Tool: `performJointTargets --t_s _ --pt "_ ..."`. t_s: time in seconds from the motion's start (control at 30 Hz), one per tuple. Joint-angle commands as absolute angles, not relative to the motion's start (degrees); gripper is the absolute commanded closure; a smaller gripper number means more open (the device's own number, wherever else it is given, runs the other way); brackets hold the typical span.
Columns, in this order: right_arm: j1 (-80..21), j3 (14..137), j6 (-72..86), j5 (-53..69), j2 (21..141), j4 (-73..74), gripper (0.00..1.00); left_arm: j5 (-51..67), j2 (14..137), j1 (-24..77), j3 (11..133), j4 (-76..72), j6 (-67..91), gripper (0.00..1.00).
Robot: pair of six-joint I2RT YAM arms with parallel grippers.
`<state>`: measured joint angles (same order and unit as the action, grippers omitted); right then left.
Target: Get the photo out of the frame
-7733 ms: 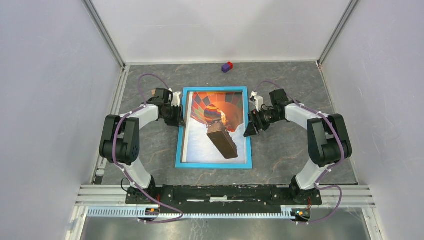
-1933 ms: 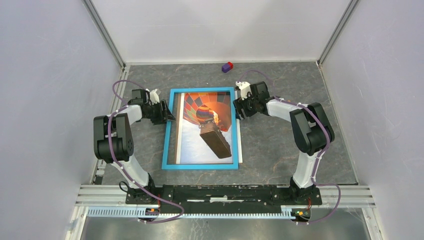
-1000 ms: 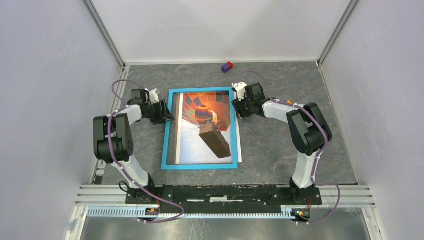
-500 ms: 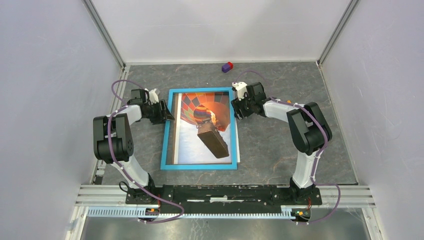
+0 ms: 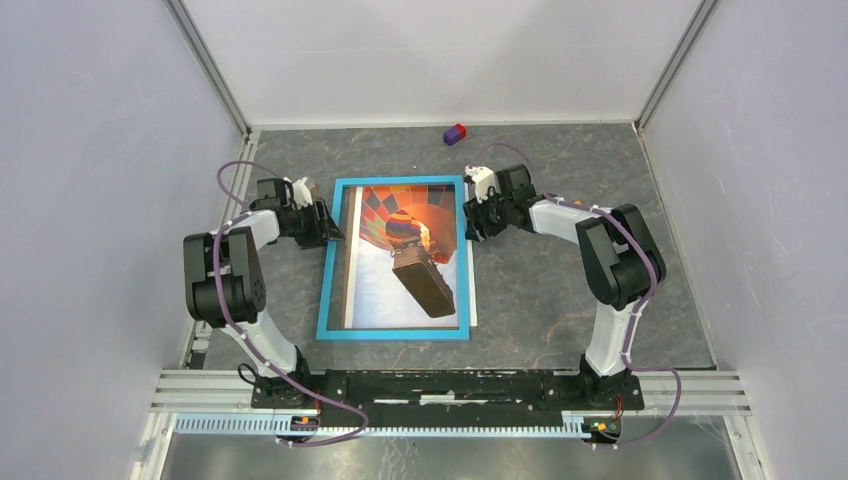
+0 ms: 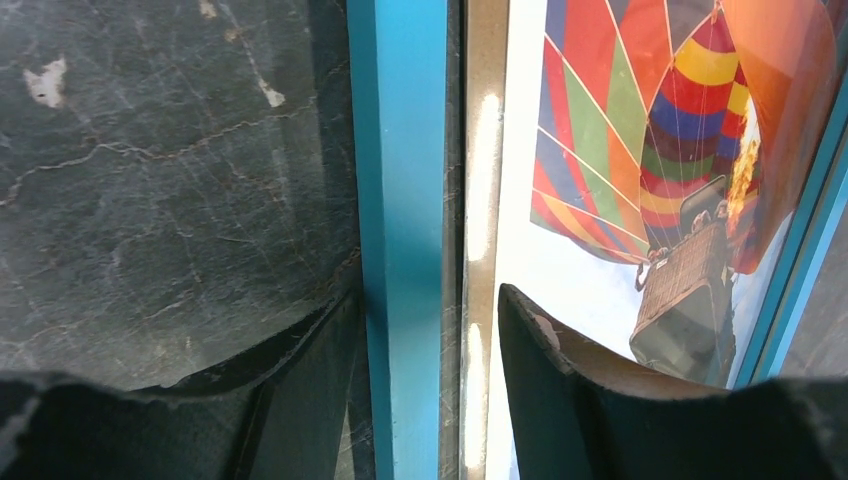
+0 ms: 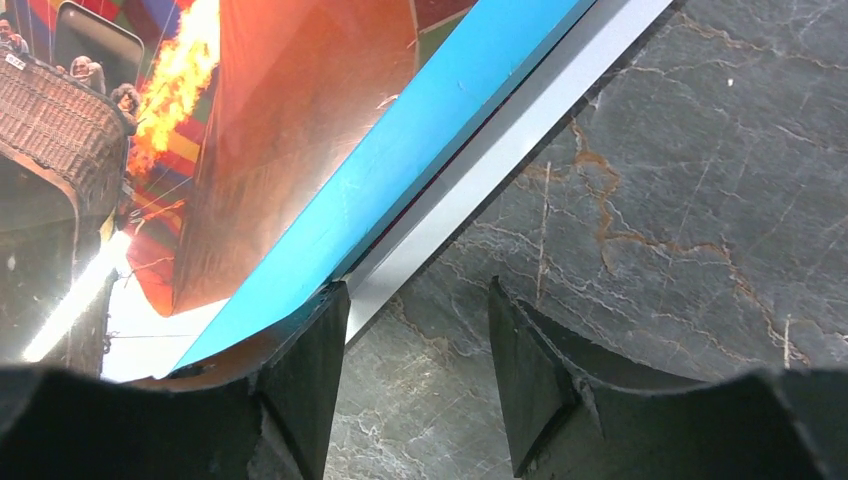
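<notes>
The frame point(image 5: 395, 334) lies flat at the middle of the table point(image 5: 560, 290) with the photo point(image 5: 385, 290) inside. The left fingers point(image 6: 300, 400) are spread astride its left rail, not clamped. The right fingers point(image 7: 300, 380) gape at its right edge, holding nothing.

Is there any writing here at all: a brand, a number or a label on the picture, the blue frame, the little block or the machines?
No text can be read in any view.
photo: only the balloon image, no caption or lettering.
frame: plain blue border, no writing.
block: red and purple, no marking visible at this size.
pale tag printed by the basket: too small to read.
</notes>
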<state>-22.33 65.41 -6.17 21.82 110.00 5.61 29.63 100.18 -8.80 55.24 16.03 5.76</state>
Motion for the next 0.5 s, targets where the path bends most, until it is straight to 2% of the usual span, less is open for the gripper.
performJointTargets --t_s 0.0,0.33,0.47 --pt "-23.04 65.57 -4.84 22.74 111.62 10.45 0.39 23.81 100.99 -10.33 53.88 17.58 5.05 0.38" --pt "-24.38 66.77 -6.26 12.36 114.79 12.81 0.37 21.23 98.9 -11.13 53.88 17.83 4.92 0.36" --pt "-24.25 66.75 -7.18 13.47 114.06 13.36 0.34 21.26 98.62 -11.12 53.88 17.65 5.01 0.36"
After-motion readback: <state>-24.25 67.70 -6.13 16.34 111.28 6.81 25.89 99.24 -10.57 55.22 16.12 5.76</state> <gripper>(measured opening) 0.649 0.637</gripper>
